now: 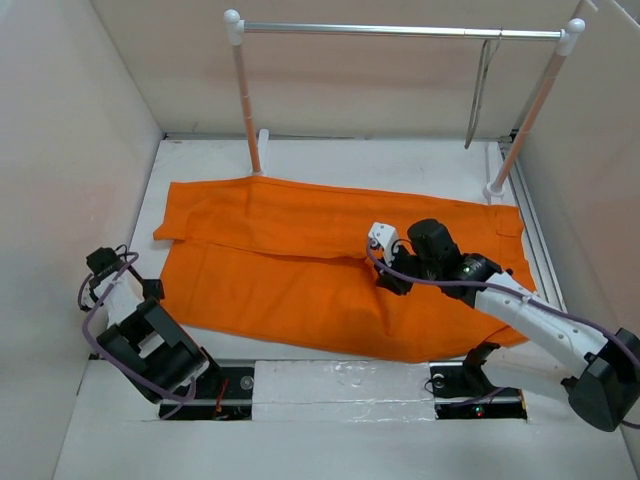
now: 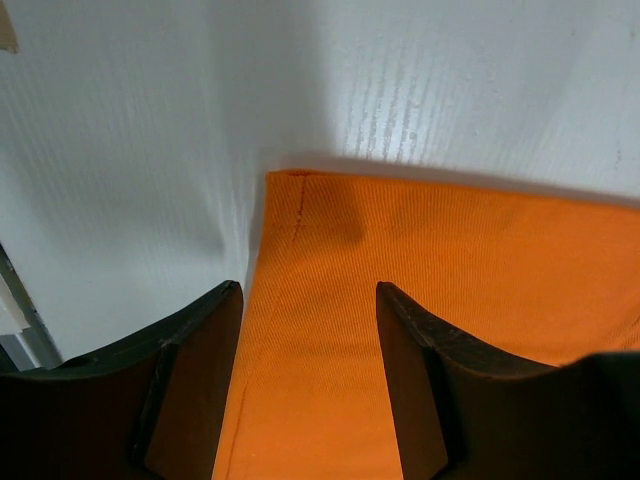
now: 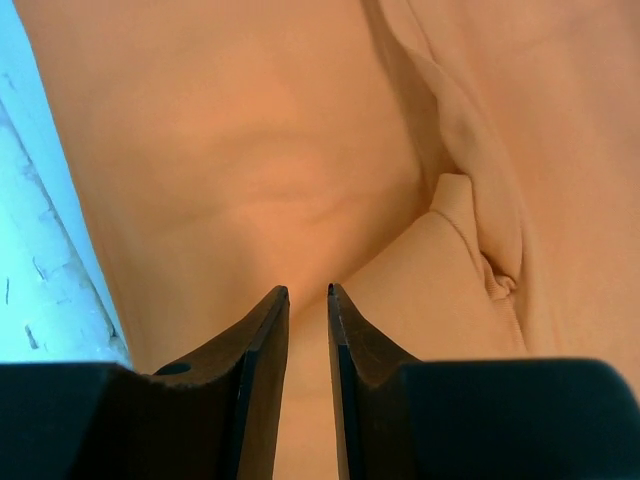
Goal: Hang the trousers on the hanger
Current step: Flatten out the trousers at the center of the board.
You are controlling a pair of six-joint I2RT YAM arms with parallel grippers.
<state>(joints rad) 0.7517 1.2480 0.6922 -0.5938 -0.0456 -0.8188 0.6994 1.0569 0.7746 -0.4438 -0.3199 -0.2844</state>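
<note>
Across the white table point(image 1: 330, 160) lie the bright orange cloth trousers point(image 1: 290, 270): with your right gripper point(image 3: 308, 292) nearly closed, seemingly on a central fold, and your left gripper point(image 2: 310, 295) half open over the near-left corner, grip there and lift evenly toward the thin grey-brown hanger point(image 1: 480, 95) far right.

One pair of trousers point(image 1: 290, 285), one hanger point(image 1: 479, 95), one rail point(image 1: 400, 31), two posts point(image 1: 247, 110), two arms point(image 1: 530, 310).
</note>
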